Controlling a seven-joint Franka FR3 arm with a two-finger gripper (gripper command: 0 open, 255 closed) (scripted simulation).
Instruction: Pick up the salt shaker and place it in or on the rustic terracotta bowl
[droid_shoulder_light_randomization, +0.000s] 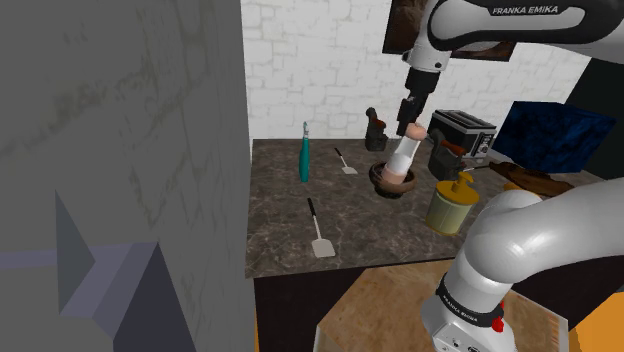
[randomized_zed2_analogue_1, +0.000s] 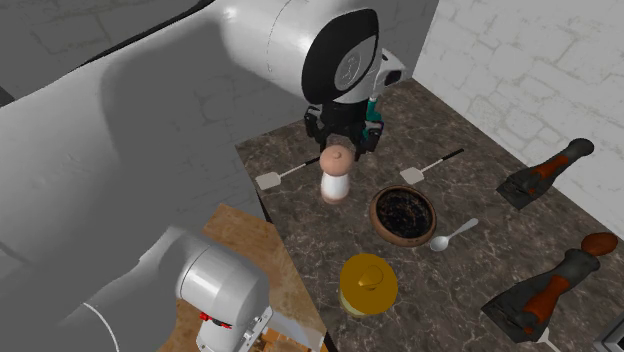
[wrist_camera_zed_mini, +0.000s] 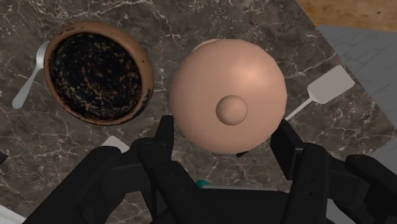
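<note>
**Salt shaker grasped, transfer to the bowl outstanding**

The salt shaker (wrist_camera_zed_mini: 229, 95) is clasped below its rounded cap by the gripper (wrist_camera_zed_mini: 224, 133), one black finger being set on each side. The shaker is held upright just beside the brown bowl (wrist_camera_zed_mini: 145, 70), not over it; whether its base is clear of the dark marbled surface (droid_shoulder_light_randomization: 290, 220) cannot be told. The grasp is judged done; carrying across, lowering into the bowl and release are left. The arm (droid_shoulder_light_randomization: 520, 25) is reached out over the surface, its wrist turned steeply downward above the shaker.
</note>
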